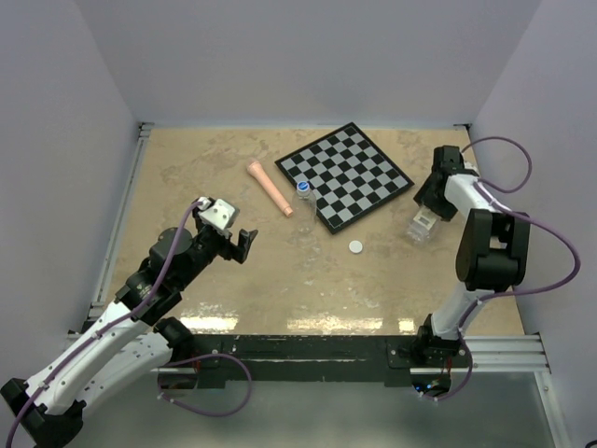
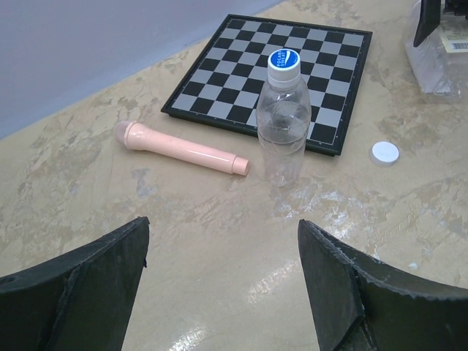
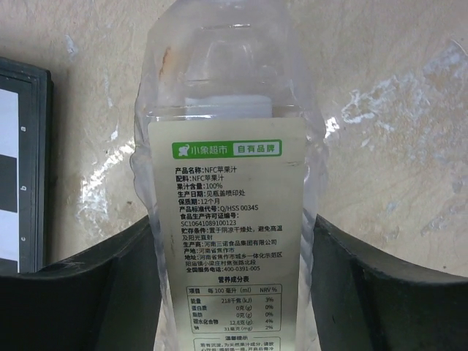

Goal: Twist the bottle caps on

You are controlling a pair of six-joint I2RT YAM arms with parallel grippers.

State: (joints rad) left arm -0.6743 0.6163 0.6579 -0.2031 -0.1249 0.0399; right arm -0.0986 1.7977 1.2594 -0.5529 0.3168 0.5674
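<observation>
The small clear bottle (image 1: 304,198) stands at the chessboard's near-left edge and also shows in the left wrist view (image 2: 282,135). The blue cap (image 2: 284,61) sits on its neck. The white cap (image 1: 355,246) lies flat on the table right of it, and shows in the left wrist view (image 2: 385,153). My left gripper (image 1: 236,245) is open and empty, hovering over bare table (image 2: 223,241) well short of the small bottle. My right gripper (image 1: 427,215) is closed on the sides of the large labelled bottle (image 1: 420,227), whose yellowish label fills the right wrist view (image 3: 228,219), with a finger touching each side (image 3: 235,241).
A pink tapered stick (image 1: 270,188) lies left of the small bottle. A black-and-white chessboard (image 1: 359,159) lies at the back centre. Grey walls enclose the table on three sides.
</observation>
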